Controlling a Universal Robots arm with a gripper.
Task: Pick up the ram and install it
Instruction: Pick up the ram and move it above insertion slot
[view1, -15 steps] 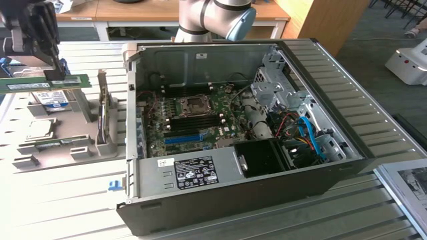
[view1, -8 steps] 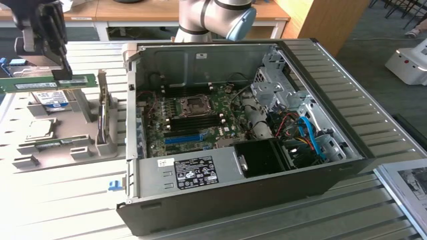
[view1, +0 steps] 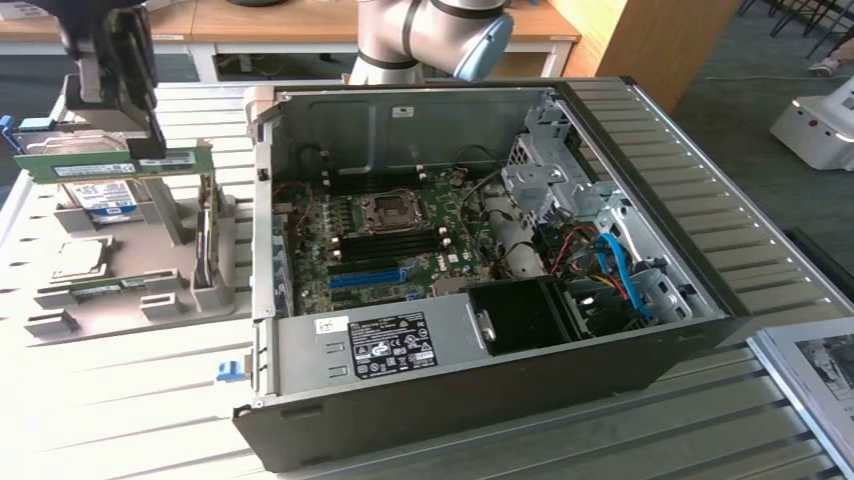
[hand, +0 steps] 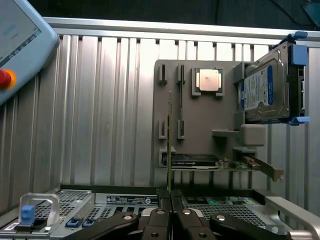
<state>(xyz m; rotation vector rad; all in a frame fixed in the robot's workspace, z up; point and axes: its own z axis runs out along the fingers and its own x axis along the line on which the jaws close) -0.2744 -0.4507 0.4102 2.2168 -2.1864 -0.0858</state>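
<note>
The fingers (view1: 135, 128) are closed narrowly on the RAM stick (view1: 114, 165), gripping its upper edge. The stick is held level, clear above the grey parts holder (view1: 120, 300) on the slatted tabletop (view1: 134, 400), at the exterior view's left. A hard drive (view1: 110, 196) stands in the holder directly behind it. The open computer case (view1: 441, 420), with its motherboard (view1: 387, 240) exposed, sits right beside the holder, in the middle of the exterior view.
</note>
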